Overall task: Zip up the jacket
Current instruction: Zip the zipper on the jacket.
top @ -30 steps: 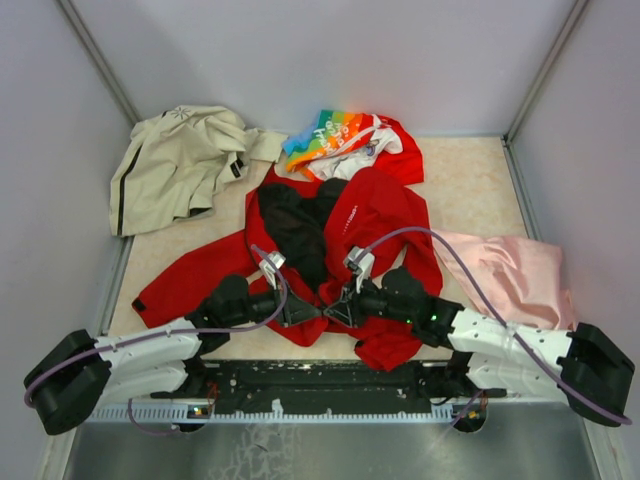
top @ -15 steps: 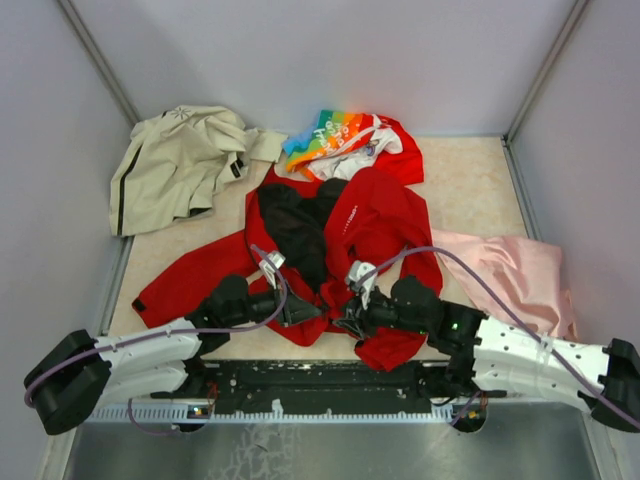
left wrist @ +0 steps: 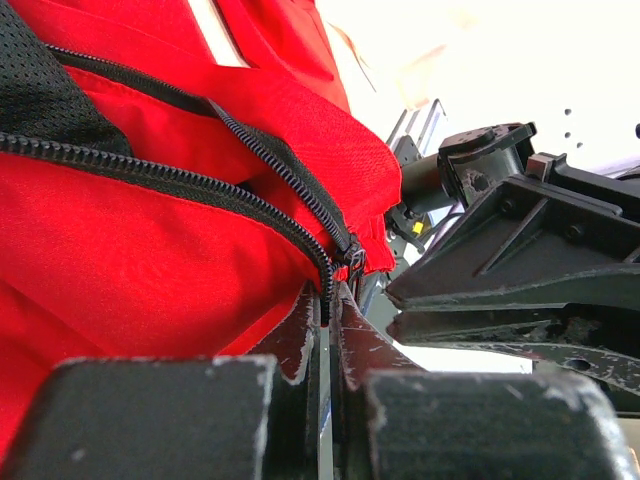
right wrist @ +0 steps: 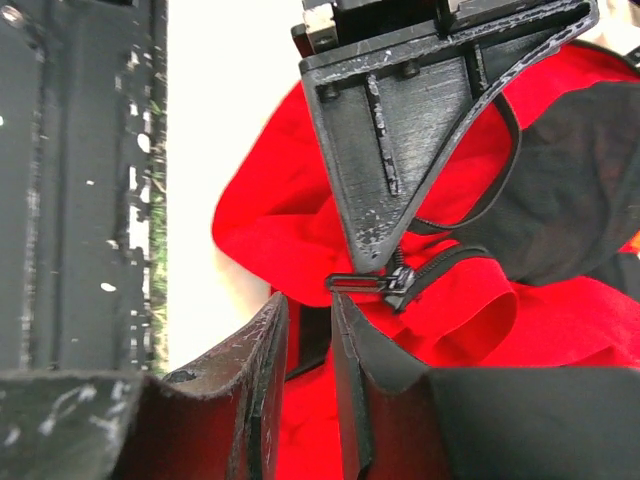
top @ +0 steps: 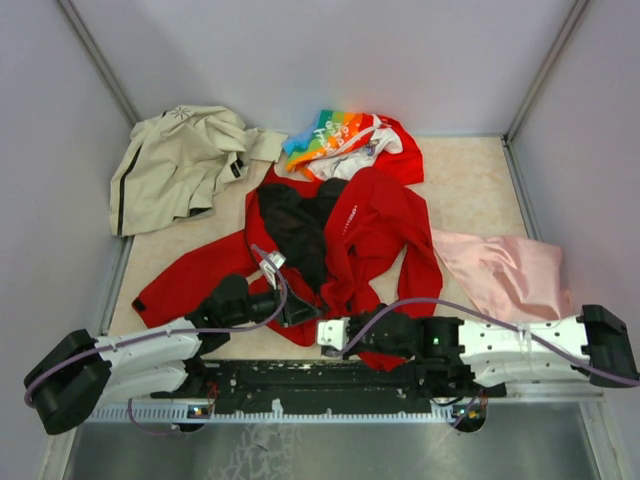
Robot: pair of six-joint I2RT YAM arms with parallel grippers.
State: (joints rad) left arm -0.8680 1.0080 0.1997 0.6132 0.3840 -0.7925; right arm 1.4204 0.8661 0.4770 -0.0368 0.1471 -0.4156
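Note:
The red jacket lies open on the table, black lining up. My left gripper is shut on the bottom end of its zipper at the near hem. The slider sits just above the fingertips. My right gripper lies low along the near edge and points left at that spot. In the right wrist view its jaws stand slightly apart with nothing between them. The zipper's pull tab sticks out just above its right fingertip, under the left gripper's finger.
A beige jacket lies at the back left. A rainbow-printed garment lies behind the red jacket's collar. A pink cloth lies at the right. The black base rail runs along the near edge.
My right arm has swung down toward the near edge and turned to point left at the zipper's bottom. The jacket's right panel has shifted a little. My left gripper has held still.

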